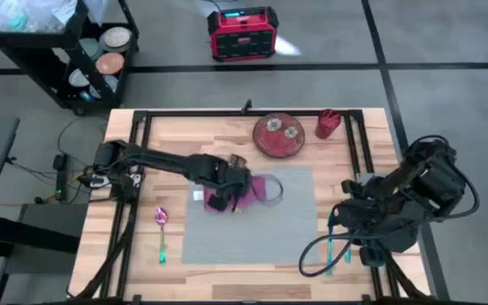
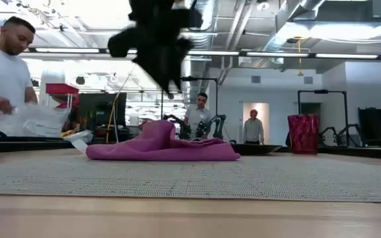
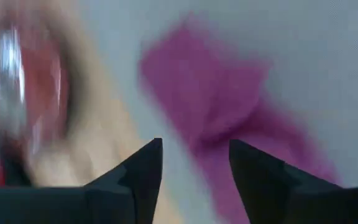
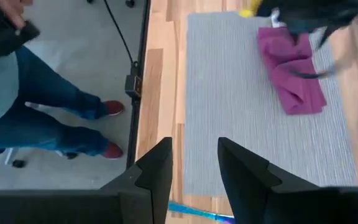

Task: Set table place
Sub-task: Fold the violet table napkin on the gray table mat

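Place setting, left end effector point(image 1: 227, 201) above magenta napkin point(image 1: 257, 190)
Grey placemat point(image 1: 261, 229) flat at centre of tabletop point(image 1: 176, 140), napkin crumpled on its far-left part; left end effector fingers point(image 3: 143, 168) parted, holding nothing; right end effector point(image 4: 194, 163) parted, empty, over tabletop's right edge; red plate point(image 1: 279, 135) and red cup point(image 1: 327, 124) beyond placemat; spoon point(image 1: 162, 232) left of it

The right gripper point(image 4: 194, 163) hangs with fingers apart over the bench point(image 4: 163, 81) edge, right of the grey placemat point(image 4: 229, 106). A magenta napkin point(image 4: 291, 71) lies crumpled on the mat. A person's jeans-clad legs point(image 4: 48, 106) stand beside the bench.
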{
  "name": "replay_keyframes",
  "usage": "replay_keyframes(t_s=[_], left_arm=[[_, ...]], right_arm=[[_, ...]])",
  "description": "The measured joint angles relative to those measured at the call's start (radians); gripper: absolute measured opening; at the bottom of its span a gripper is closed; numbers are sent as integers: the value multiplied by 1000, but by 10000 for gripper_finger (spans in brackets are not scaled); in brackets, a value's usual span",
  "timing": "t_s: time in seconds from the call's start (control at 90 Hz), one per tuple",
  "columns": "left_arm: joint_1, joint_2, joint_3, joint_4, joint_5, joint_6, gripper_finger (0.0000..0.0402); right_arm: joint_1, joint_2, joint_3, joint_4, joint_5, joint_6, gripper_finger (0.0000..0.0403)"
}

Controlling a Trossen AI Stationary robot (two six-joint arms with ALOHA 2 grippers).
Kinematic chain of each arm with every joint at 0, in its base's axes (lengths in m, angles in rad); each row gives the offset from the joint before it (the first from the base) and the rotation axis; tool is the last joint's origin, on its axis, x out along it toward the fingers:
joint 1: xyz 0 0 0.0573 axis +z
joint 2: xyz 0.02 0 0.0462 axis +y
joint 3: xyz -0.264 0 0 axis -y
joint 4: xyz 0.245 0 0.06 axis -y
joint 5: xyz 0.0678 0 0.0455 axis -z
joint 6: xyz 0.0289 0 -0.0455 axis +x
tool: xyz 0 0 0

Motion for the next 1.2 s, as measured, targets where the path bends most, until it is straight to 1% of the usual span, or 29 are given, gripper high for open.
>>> replay_keyframes(t_s=[0.033, 0.156, 0.333, 0.511, 0.6, 0.689, 0.933, 1.122, 1.2], left_arm=[[-2, 12, -4, 14, 20, 16, 150], [5, 62, -8, -30, 90, 30, 144], [0, 81, -8, -33, 140, 88, 144], [-9, 80, -8, -20, 147, 74, 144], [-17, 79, -41, 37, 177, 76, 144], [-24, 83, -75, 92, 173, 85, 144], [-27, 80, -91, 159, 157, 80, 144], [-25, 80, -158, 245, 155, 18, 144], [-25, 80, -170, 251, 151, 6, 144]], right_arm=[[0, 0, 0, 0, 0, 9, 115], [0, 0, -1, 2, 0, 51, 115], [1, 2, -11, 1, 0, 67, 115], [1, 1, -11, 0, 0, 64, 115], [1, 1, -11, 0, 0, 51, 115], [1, 1, -11, 0, 0, 51, 115], [1, 1, -11, 1, 0, 51, 115], [1, 1, -11, 2, 0, 87, 115], [1, 1, -11, 2, -1, 93, 115]])
